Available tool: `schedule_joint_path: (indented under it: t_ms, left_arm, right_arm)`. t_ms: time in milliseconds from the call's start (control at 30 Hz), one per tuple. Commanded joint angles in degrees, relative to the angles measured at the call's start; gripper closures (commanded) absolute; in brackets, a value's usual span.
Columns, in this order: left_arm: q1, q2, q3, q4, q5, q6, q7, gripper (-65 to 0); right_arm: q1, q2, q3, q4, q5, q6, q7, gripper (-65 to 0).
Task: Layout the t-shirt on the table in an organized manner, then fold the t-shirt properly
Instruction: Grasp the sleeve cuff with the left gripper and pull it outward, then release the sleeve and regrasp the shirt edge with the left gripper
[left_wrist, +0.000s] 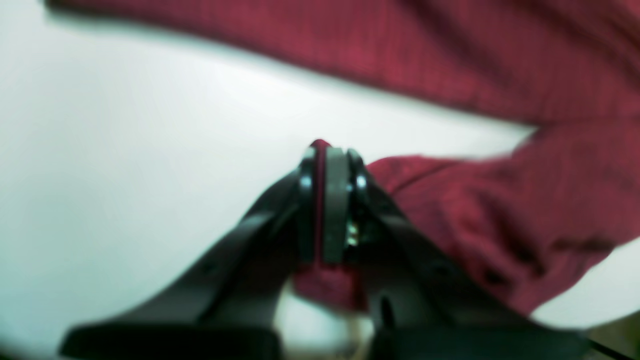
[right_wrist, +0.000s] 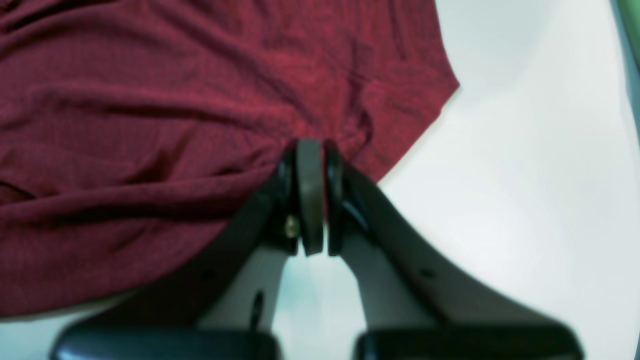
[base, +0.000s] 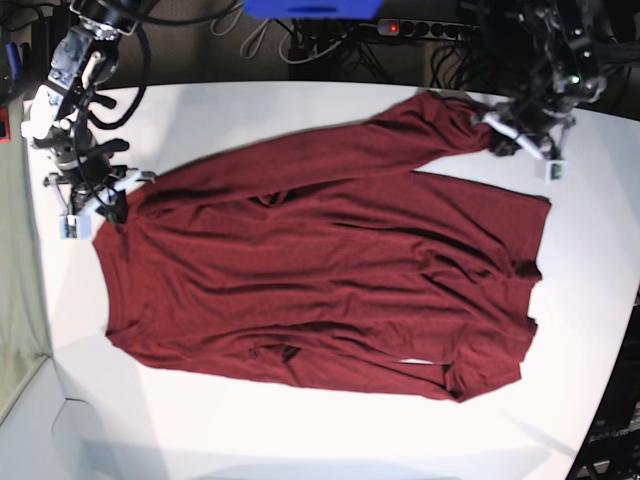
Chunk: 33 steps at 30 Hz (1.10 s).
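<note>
The t-shirt (base: 320, 270) lies spread mid-frame on the table (base: 250, 440). The left gripper (base: 497, 140) pinches its upper-right edge, the right gripper (base: 118, 208) its upper-left edge. Bare tabletop rings it.

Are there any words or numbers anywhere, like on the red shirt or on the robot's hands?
None can be read.
t-shirt: plain maroon, no print or label showing.
table: bare white, no writing.
left gripper and right gripper: black, no markings visible; both wrist views are blurred.
power strip at the far edge: a red light, any lettering too small to read.
</note>
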<state>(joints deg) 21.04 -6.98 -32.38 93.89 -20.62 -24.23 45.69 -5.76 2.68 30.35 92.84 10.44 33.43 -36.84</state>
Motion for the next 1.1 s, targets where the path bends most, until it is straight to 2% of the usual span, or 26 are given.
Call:
schedule_joint_path:
  t_ms: [0,67,167,300,533,700,900,1067]
  left_arm:
    - [0.02,-0.27,-2.30,2.77,0.27,-0.34,-0.20,-0.9]
    - [0.02,0.52,-5.29,6.20,0.36,-1.13,1.74,-0.9]
    - [-0.42,0.79,-10.12,10.42,0.27,-4.12,3.58,-0.9]
    - [-1.74,2.54,-15.22,14.73,0.27,-7.02,3.76,-0.9]
    - [-2.88,3.07,-22.87,17.54,0.09,-7.11,3.23,-0.9]
    - [-5.96,2.81,-29.03,17.45,-5.09,-7.20,3.58,-0.9]
    - [-10.36,2.81,-29.29,17.54,-9.93,-7.11,3.76,-0.9]
    - [-11.76,3.07,-29.29,17.01,-10.19,-7.02,3.85,-1.0]
  right_arm:
    - [0.44,0.53,0.20,1.10,0.86,0.55,1.54,0.0]
    - [0.53,0.53,0.20,1.01,0.86,0.55,1.63,0.0]
    - [0.53,0.36,0.11,1.01,0.86,0.55,1.54,0.0]
    - [0.53,0.27,-0.06,1.01,0.86,0.55,1.63,0.0]
    - [0.53,0.27,-0.06,1.01,0.86,0.55,1.54,0.0]
    - [0.53,0.27,-0.06,1.01,0.86,0.55,1.54,0.0]
    - [0.53,0.18,-0.06,1.01,0.86,0.55,1.54,0.0]
    - [0.35,0.18,-0.15,0.92,0.86,0.55,1.46,0.0]
